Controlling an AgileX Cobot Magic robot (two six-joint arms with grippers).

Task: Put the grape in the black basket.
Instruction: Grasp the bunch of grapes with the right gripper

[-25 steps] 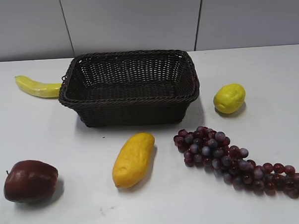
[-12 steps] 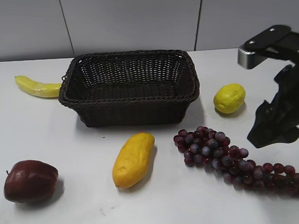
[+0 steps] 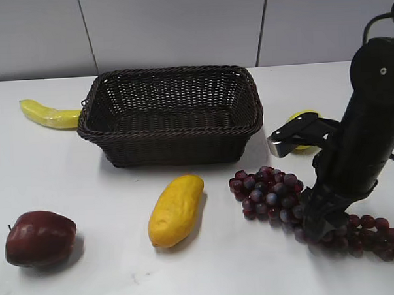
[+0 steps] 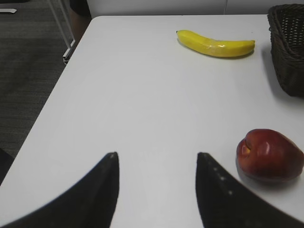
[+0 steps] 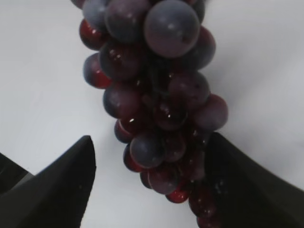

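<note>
While the black basket (image 3: 170, 113) sits at the back of the white table (image 3: 90, 256), I see the grape (image 3: 278, 197) lying on the table before its right corner, my right gripper (image 5: 149, 164) spread wide astride the bunch; my left gripper (image 4: 156, 164) hangs open near the apple (image 4: 269, 154).

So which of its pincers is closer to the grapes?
The right pincer. It is open with its fingers either side of the grapes, low over them. The left pincer is far off, open over bare table near the apple.
</note>
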